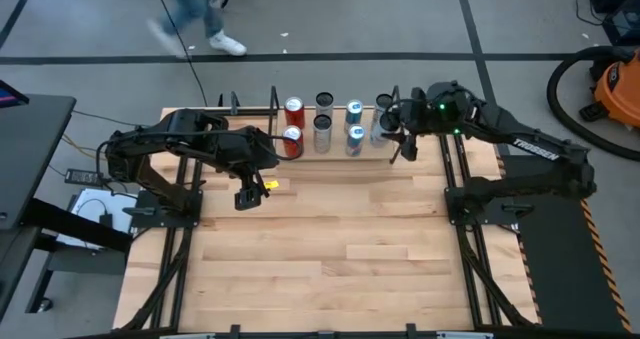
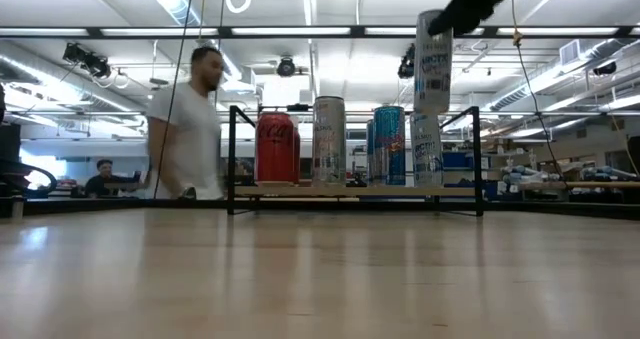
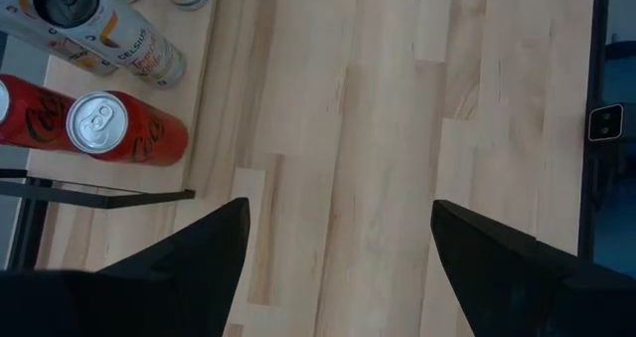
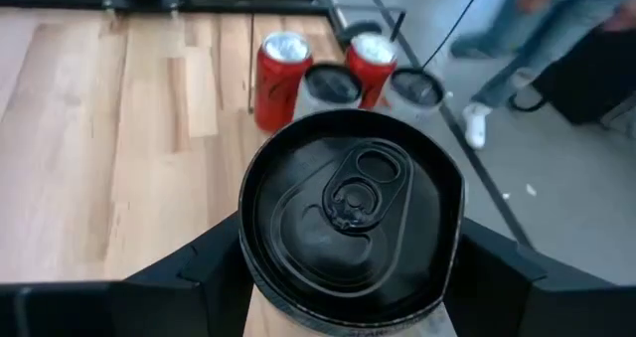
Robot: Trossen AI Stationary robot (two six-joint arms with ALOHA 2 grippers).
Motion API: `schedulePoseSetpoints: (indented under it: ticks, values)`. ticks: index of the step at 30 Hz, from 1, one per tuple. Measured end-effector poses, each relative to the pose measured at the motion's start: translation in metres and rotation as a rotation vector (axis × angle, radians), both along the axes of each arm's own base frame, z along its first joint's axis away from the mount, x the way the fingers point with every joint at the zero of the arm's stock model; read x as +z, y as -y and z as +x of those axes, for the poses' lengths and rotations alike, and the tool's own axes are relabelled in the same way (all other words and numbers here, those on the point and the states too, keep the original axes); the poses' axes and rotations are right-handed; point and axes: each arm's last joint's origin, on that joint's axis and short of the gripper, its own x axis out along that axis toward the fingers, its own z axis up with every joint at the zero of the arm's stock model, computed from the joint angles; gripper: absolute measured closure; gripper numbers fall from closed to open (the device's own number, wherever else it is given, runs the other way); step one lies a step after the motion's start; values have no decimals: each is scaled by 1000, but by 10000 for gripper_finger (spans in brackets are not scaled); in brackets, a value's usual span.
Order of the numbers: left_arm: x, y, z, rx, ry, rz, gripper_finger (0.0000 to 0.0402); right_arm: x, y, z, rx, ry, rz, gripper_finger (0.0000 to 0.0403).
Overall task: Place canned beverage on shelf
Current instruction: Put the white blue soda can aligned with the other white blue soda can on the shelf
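The shelf (image 1: 300,157) is a low black-rod rack with a light wood board at the table's far edge; it also shows in the low view (image 2: 350,191). On it stand two red cans (image 1: 293,109), silver cans (image 1: 323,129) and blue cans (image 1: 354,137). My right gripper (image 1: 396,131) is shut on a tall white-and-blue can (image 2: 433,64) with a black top (image 4: 348,213), held above the shelf's right end, over another standing can (image 2: 427,149). My left gripper (image 1: 248,193) is open and empty above the table, in front of the shelf's left end. My right gripper pinches the can's upper end between its two fingers (image 4: 204,272), one on each side of the wall just under the top rim (image 4: 248,262). The fingers come from above, slanting down. The can hangs upright below them, lifted clear of the shelf board.
A small yellow object (image 1: 270,185) lies on the table near my left gripper. The wood tabletop (image 1: 330,259) stretches in front of the shelf. A person (image 2: 190,119) walks behind the table's far edge. A vacuum cleaner (image 1: 610,79) stands on the floor at the right.
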Motion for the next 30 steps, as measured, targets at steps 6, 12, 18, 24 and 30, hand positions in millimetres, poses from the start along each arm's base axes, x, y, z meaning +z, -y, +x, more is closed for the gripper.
schedulePoseSetpoints:
  ticks: [6,12,18,24,30]
  values:
    - [0,0,0,0,0,0,86,-36,20,1,-46,-42,60,144]
    - [0,0,0,0,0,0,86,-64,37,0,-63,-54,113,144]
    - [0,0,0,-3,0,1,86,-92,47,-3,-80,-62,152,144]
    - [0,0,0,-2,1,1,86,-100,52,-4,-93,-56,162,144]
    - [0,0,0,-3,7,1,86,-110,60,-1,-95,-62,183,139]
